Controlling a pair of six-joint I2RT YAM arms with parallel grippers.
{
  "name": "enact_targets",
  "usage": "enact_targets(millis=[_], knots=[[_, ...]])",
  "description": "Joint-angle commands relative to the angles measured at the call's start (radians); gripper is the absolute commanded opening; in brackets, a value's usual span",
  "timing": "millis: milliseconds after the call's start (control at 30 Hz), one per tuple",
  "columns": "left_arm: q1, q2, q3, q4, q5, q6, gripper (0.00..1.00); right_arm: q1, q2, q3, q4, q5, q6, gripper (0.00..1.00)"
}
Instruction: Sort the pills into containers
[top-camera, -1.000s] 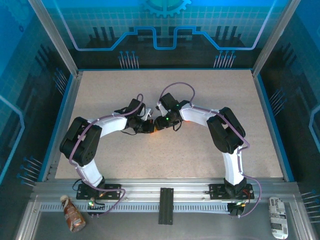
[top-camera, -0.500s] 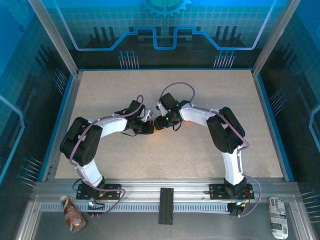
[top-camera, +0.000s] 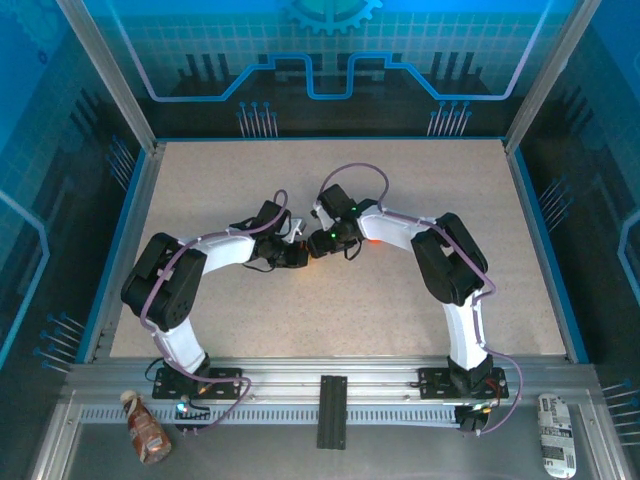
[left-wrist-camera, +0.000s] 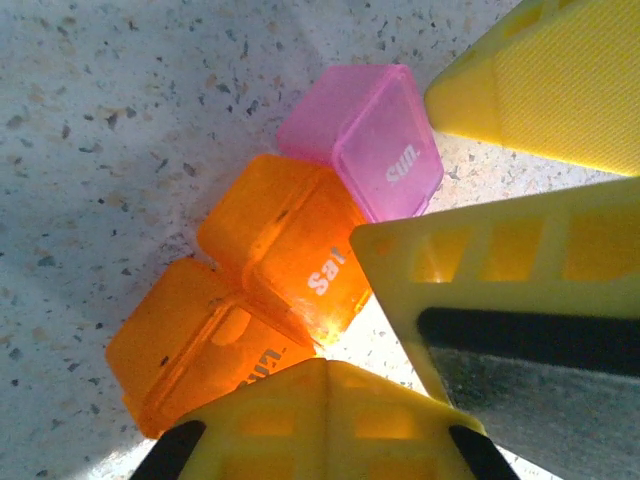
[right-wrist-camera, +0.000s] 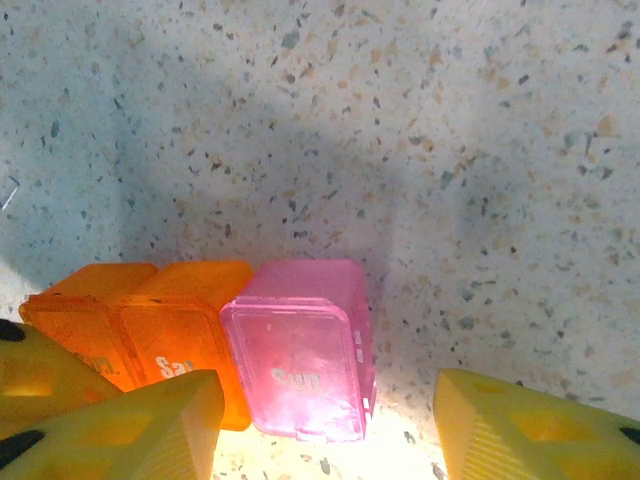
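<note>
Hovering low over the table, left gripper (left-wrist-camera: 320, 385) has its yellow fingers pressed together into one tip, nothing seen pinched between them. Right ahead of that tip lie the containers (left-wrist-camera: 285, 245), touching it or just under it, cannot tell which. They are a flat strip of joined compartments. Nearest the left tip is an orange section with partly hidden lettering. Next is the orange Sat section (left-wrist-camera: 318, 272), then the pink Sun section (left-wrist-camera: 385, 160) at the end of the strip farthest from that tip. Sat and Sun lids look shut.

Right gripper (right-wrist-camera: 325, 400) faces the left one from the opposite side, jaws spread. Pink Sun section sits between its two fingers. One finger (right-wrist-camera: 160, 415) overlaps the edge of the Sat lid; the other finger (right-wrist-camera: 530, 425) stands apart from the pink wall, with table showing in the gap. Not pinching anything as far as seen. There is bright glare on the surface right under this gripper.

Speckled table (right-wrist-camera: 430, 130) stretches on beyond both grippers. In the top view the two grippers meet tip to tip at mid-table, arms bowed outward. Far behind them, past the arm bases on the metal rail, a brown bottle (top-camera: 146, 428) lies on the left arm's side and a white packet (top-camera: 555, 435) on the right arm's side.
</note>
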Motion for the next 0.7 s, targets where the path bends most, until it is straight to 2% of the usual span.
enact_targets(millis=[0, 133, 367, 667], knots=[[0.005, -0.007, 0.044, -0.061, -0.025, 0.018, 0.03, -0.015, 0.074, 0.016, -0.089, 0.042, 0.007, 0.59], [0.026, -0.018, 0.068, -0.066, -0.016, 0.016, 0.05, -0.022, 0.085, 0.044, -0.105, 0.036, 0.003, 0.59], [0.063, -0.070, 0.092, -0.067, 0.003, 0.006, 0.18, -0.026, 0.088, 0.075, -0.120, 0.020, 0.001, 0.59], [0.082, -0.174, 0.121, -0.060, -0.011, 0.011, 0.28, -0.040, 0.068, 0.174, -0.163, -0.029, -0.009, 0.60]])
